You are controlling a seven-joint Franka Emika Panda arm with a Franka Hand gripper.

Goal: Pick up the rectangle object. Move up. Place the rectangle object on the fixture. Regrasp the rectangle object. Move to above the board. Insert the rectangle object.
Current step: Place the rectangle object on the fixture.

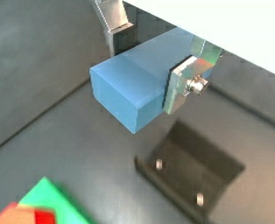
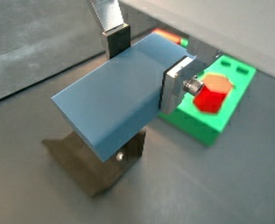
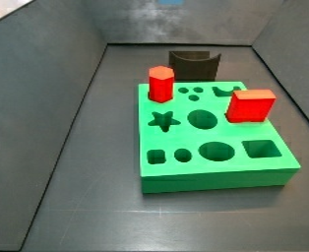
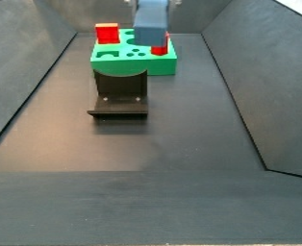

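My gripper [image 1: 151,66] is shut on the rectangle object [image 1: 134,87], a matte grey-blue block held across its width between the two silver fingers [image 1: 185,83]. The other wrist view shows the same grip [image 2: 146,66] on the block [image 2: 110,105]. The block hangs in the air, touching nothing. The dark fixture [image 1: 193,171] stands on the floor below it, partly hidden under the block [image 2: 93,166]. In a side view the block [image 4: 151,24] hangs high beyond the fixture [image 4: 119,91]. The green board [image 3: 216,148] lies flat next to the fixture [image 3: 193,64].
A red hexagonal prism [image 3: 160,84] and a red cube [image 3: 251,105] stand on the board. Grey sloping walls [image 3: 65,89] enclose the dark floor. The board [image 2: 210,118] with a red piece [image 2: 213,92] lies beside the held block.
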